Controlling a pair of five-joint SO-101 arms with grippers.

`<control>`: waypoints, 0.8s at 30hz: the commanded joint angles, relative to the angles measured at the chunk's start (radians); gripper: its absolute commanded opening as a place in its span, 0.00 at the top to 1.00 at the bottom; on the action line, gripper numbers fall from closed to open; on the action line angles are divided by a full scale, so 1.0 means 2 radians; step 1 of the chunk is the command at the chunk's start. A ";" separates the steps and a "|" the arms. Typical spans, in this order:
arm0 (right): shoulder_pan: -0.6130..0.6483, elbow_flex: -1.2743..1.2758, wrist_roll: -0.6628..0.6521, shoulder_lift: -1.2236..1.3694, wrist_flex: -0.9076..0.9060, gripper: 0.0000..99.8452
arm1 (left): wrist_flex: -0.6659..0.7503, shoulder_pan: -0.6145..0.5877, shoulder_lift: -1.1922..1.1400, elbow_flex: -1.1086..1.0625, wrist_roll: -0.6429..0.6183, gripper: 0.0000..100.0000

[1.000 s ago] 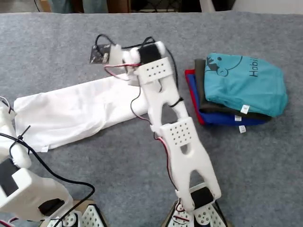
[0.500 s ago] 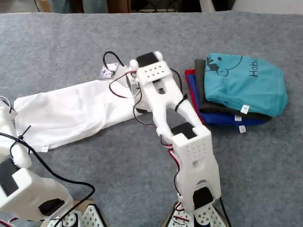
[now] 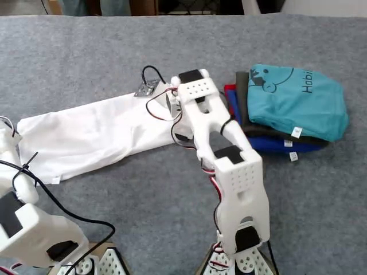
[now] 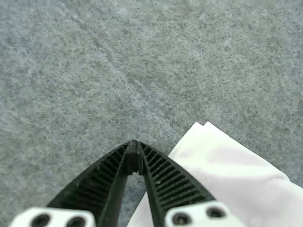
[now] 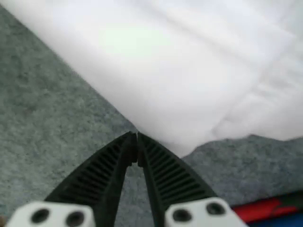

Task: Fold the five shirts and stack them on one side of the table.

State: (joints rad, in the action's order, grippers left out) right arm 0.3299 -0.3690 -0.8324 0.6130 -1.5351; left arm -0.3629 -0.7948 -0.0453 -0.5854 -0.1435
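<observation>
Across the left and middle of the high view lies the white shirt (image 3: 97, 134), flattened into a long band on the grey surface (image 3: 86, 51), with its sleeves apparently already turned in. At the right of that frame sits a stack of four folded shirts (image 3: 269, 137), a teal shirt (image 3: 298, 97) on top and dark, blue and red ones under it.

The right arm (image 3: 229, 160) stretches up the middle of the frame to the band's right-hand end, close beside the stack. Its wrist view shows the right jaws pressed together, with their tips at the very edge of the white cloth and no fabric visible between them. The left arm (image 3: 17, 189) stands at the lower left edge, by the band's other end. The left jaws are likewise pressed together, over bare surface just beside a corner of the shirt.

By this layout, four of the five shirts are done and the last is half folded, so the step in hand looks like the crosswise fold. The next move would call for spreading one pair of jaws and pinching an end of the band at its edge. That end would go over onto the rest, keeping the layers square, before the bundle goes on top of the stack.
</observation>
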 commanded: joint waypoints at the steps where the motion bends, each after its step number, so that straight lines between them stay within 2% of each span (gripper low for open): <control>1: 0.011 -0.038 0.003 -0.091 -0.018 0.98 | -0.038 0.010 0.009 0.049 -0.002 0.97; 7: 0.025 -0.086 0.014 -0.182 -0.019 0.98 | -0.245 0.030 0.054 0.188 0.015 0.96; 11: 0.025 -0.087 0.094 -0.227 -0.018 0.98 | -0.346 0.039 0.067 0.237 0.025 0.84; 14: 0.037 -0.081 0.093 -0.249 -0.019 0.98 | -0.408 0.036 0.065 0.242 0.030 0.78; 17: 0.055 -0.072 0.090 -0.262 -0.014 0.98 | -0.427 0.030 0.065 0.216 0.045 0.74; 24: 0.088 -0.065 0.091 -0.267 0.002 0.98 | -0.426 0.026 0.015 0.201 0.148 0.73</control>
State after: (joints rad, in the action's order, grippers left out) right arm 0.4910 -0.4933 -0.6590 0.1204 -1.5520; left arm -1.2098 -0.7288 0.0161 -0.1956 0.0944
